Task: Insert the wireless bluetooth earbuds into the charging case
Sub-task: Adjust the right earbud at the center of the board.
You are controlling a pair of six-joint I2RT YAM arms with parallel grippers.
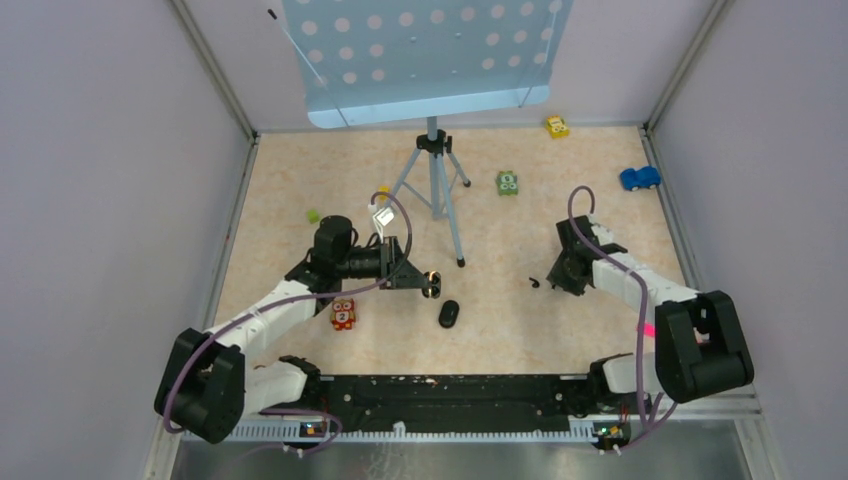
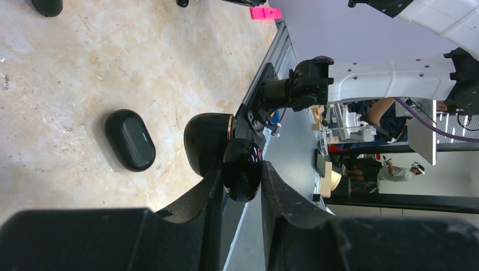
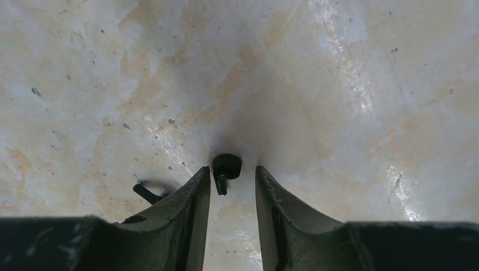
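My left gripper [image 1: 430,284] is held above the table, shut on the glossy black charging case [image 2: 243,169]. Its lid [image 2: 206,141], with a copper rim, hangs open toward the table. A matte black oval case [image 1: 449,313] [image 2: 130,140] lies on the table just below it. My right gripper [image 3: 232,176] is down at the table, open, its fingers on either side of one tiny black earbud [image 3: 226,166]. The earbud's stem lies against the left finger, with a gap to the right one. Another earbud [image 3: 146,193] [image 1: 533,283] lies just outside the left finger.
A tripod [image 1: 435,190] holding a perforated blue board [image 1: 420,50] stands at the back centre. An orange toy block [image 1: 343,314] sits near the left arm. A green block [image 1: 508,183], a yellow toy [image 1: 557,127] and a blue car [image 1: 640,178] lie at the far right.
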